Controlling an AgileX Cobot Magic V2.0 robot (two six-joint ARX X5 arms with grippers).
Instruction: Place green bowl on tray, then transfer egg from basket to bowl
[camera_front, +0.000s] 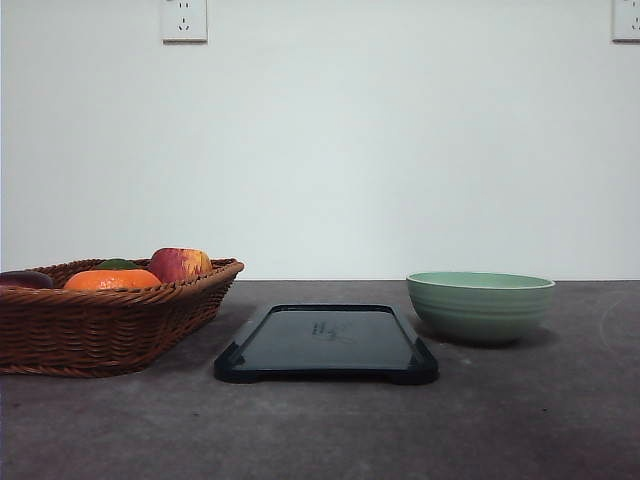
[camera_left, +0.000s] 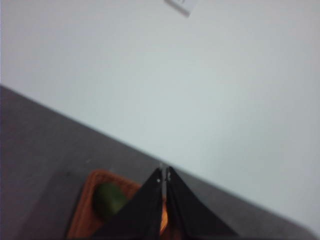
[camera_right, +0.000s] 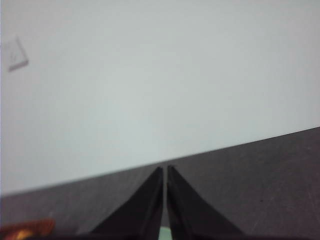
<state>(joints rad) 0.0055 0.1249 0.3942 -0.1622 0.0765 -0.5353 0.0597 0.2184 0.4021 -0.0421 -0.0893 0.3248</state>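
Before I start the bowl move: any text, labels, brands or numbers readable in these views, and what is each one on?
No text can be read.
Glossy black-navy rectangular tray: faint small print at its centre, too small and blurred to read.
Pale sage-green ridged ceramic bowl: no marking seen.
Brown woven wicker basket: no label seen.
White wall sockets: no lettering legible.

Woven wicker basket (camera_front: 105, 315); glossy tray (camera_front: 325, 345)

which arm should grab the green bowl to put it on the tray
The right arm, probably. The green bowl sits on the table right of the tray, on the robot's right side, while the basket is on the left. Both end effectors, left and right, are shut and holding nothing.
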